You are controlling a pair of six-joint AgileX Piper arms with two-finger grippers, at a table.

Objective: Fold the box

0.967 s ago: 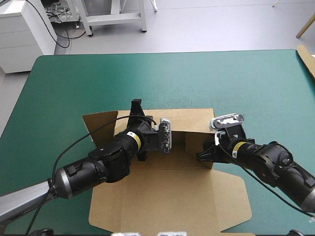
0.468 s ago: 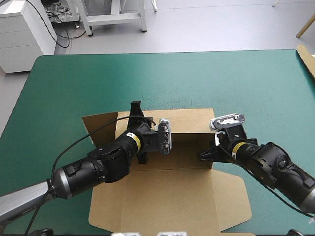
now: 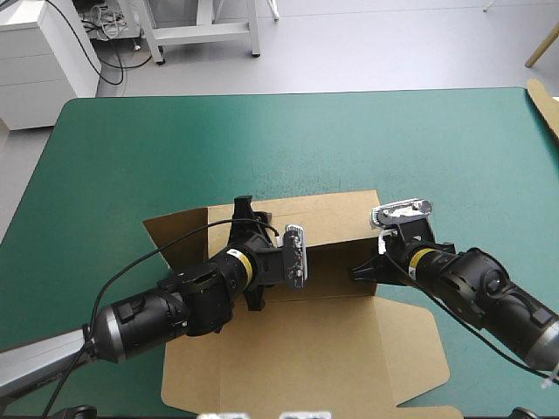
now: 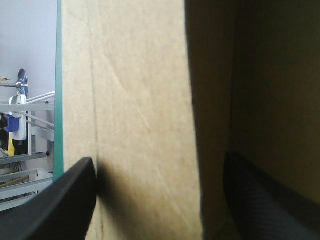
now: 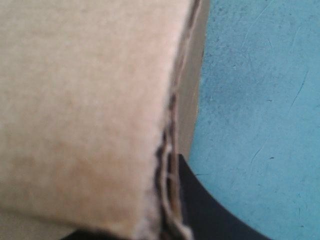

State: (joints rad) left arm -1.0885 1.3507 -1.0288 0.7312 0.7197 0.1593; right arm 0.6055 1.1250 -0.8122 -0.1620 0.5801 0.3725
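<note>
The brown box (image 3: 297,349) lies at the table's middle near the front. Its back wall (image 3: 323,214) is raised and its lid lies flat toward the front edge. A side flap (image 3: 175,229) leans outward at the left. My left gripper (image 4: 159,161) sits at the box's left end. Its black fingers (image 4: 65,200) stand apart, with bare board ahead of them and nothing pinched. My right gripper (image 3: 356,272) is shut on the box's right wall (image 5: 90,100), and the board's cut edge runs along one black finger (image 5: 210,210).
The far half of the teal-green cover (image 3: 288,140) is bare. A strip of brown board (image 3: 545,103) pokes in at the table's far right edge. The box's lid reaches close to the front edge.
My left gripper has opened and let go of the box's left side; the arm has drawn back slightly and the left flap has tipped outward. My right gripper has shut on the right wall.
</note>
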